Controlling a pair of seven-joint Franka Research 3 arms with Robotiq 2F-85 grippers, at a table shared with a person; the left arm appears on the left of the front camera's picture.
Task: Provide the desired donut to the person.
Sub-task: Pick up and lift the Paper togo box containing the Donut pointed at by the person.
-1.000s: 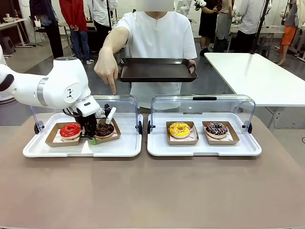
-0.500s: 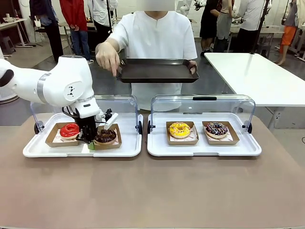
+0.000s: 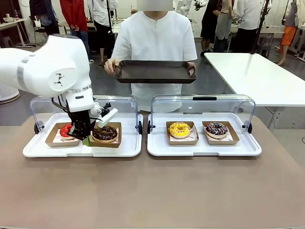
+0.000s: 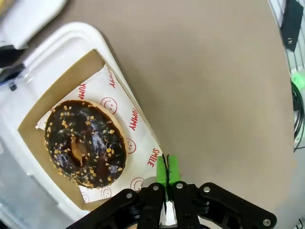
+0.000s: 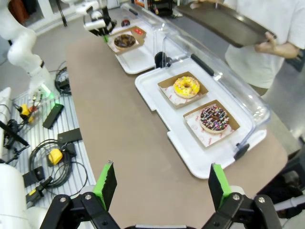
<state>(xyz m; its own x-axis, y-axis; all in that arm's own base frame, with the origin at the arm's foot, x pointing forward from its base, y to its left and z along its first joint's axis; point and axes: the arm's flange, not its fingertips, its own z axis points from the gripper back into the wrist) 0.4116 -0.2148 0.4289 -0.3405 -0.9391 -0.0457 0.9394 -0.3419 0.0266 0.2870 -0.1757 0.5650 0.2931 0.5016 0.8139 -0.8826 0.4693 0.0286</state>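
Stretching across the whole foreground, the brown surface (image 3: 157,191) is carrying two white trays side by side. The person (image 3: 155,43) is standing at its far side, holding a dark serving tray (image 3: 155,71) level at chest height with both hands. The left arm (image 3: 47,69) is coming in from the left and reaching down over the left white tray (image 3: 126,149), whose clear lid (image 3: 126,102) is standing open behind it. The right white tray (image 3: 205,150) is lying just beside it, its own clear lid (image 3: 202,102) likewise raised.

The right claw (image 5: 162,185) is hanging well above the near side of the surface, spread wide and holding nothing. The left claw (image 4: 166,168) is pressed together, its green pads pinching the near left corner of a cardboard boat (image 3: 107,144) on the left tray; whether the boat is resting on the tray or lifted off it cannot be told.

The chocolate donut (image 3: 105,132), topped with nut pieces, is sitting in that boat on printed paper. A red donut (image 3: 66,130) is lying in the neighbouring boat, partly hidden behind the claw. A yellow donut (image 3: 179,129) and a dark sprinkled donut (image 3: 217,128) are sitting in separate boats on the right tray.
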